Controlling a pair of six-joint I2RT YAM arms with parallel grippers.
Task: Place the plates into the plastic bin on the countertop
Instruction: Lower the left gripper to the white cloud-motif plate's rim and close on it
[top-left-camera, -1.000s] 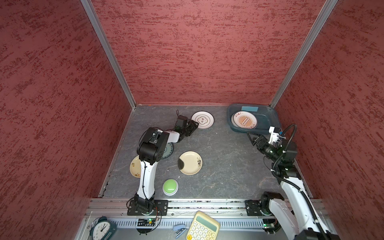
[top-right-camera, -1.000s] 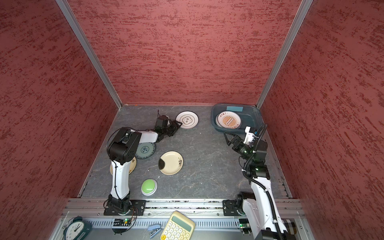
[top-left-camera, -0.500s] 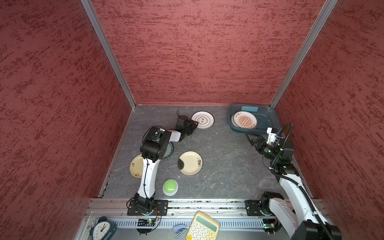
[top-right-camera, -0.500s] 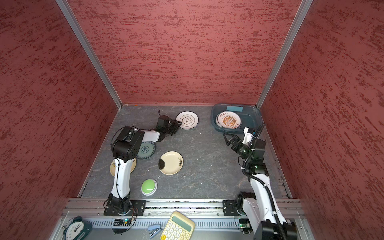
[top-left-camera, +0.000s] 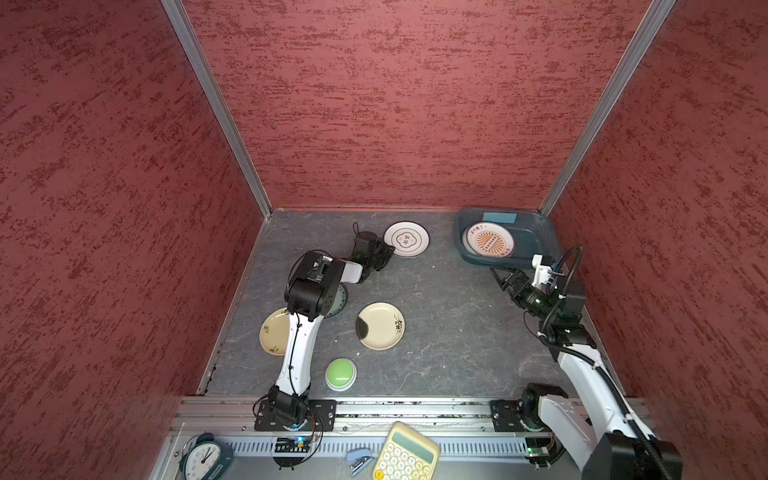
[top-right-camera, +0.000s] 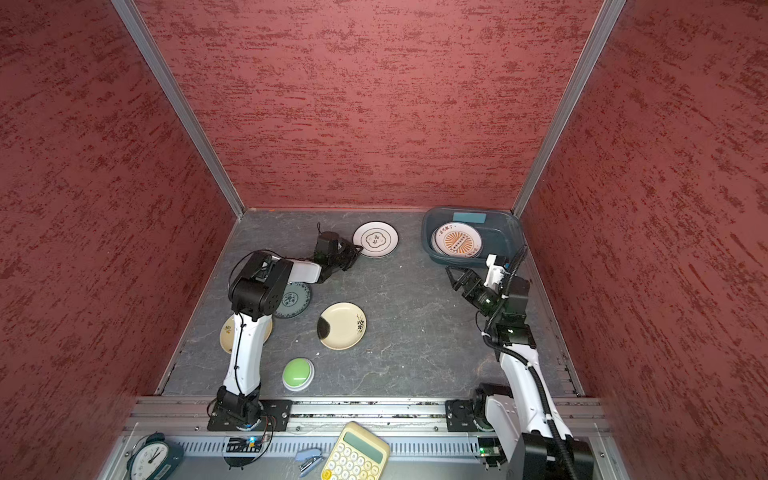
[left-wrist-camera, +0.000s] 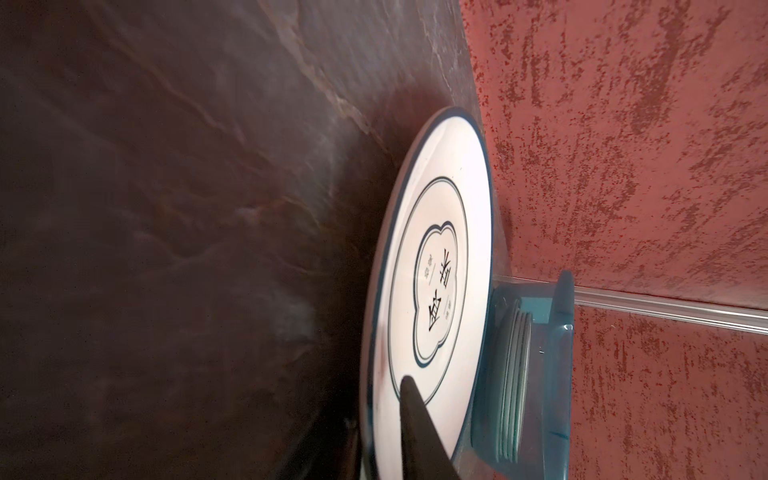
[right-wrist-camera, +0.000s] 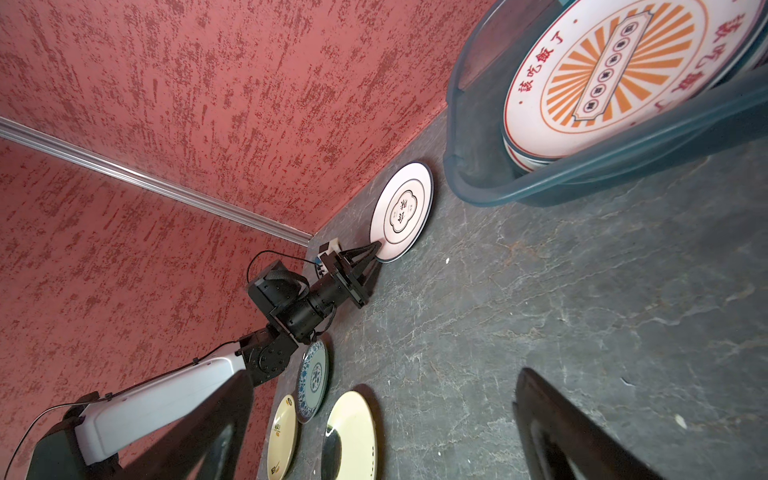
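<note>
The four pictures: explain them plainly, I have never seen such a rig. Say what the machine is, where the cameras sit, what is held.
Two white robot arms work over a dark countertop. Two pictures look down from two overhead cameras; two come from cameras on the arms' wrists. Loose on it: two cream plates, a patterned plate, a green button. A blue bin holds stacked plates, an orange-print plate on top. The left tool pinches the rim of a white plate; the right tool is open and empty.

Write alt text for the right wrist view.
The left gripper pinches the rim of a white plate on the countertop. Beside it, a plastic bin holds stacked plates, the top one orange-printed; a patterned plate and two cream plates lie farther along the countertop.
</note>
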